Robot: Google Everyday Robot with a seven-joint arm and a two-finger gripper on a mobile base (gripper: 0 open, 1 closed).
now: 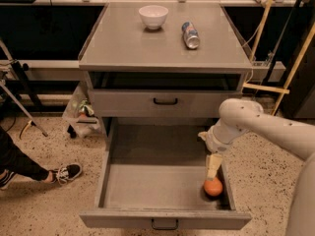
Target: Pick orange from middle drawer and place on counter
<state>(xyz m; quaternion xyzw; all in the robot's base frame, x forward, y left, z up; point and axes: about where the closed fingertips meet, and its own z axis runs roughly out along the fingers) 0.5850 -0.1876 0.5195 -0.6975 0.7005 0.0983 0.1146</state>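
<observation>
Speckled stone floor (39,200) surrounds a grey drawer cabinet. At the far left a person's dark-trousered leg (15,163) and a black sneaker (66,172) reach into view, and a clear plastic bag (78,111) sits against the cabinet's left side. On the counter (123,45) a white bowl (153,16) stands upright near the back, with a silver-and-blue can (190,35) lying on its side to the right of it, apart from it. Below, the upper drawer (128,103) is shut, and the middle drawer (147,186) is pulled fully out. The orange (213,187) rests on its floor in the front right corner, close to the right wall. Directly above it hangs the gripper (213,166), pointing down with its tip right at the top of the fruit; it is open, but whether it has contact cannot be told. The white arm (268,128) runs off to the right. Wooden poles (260,23) lean behind it.
</observation>
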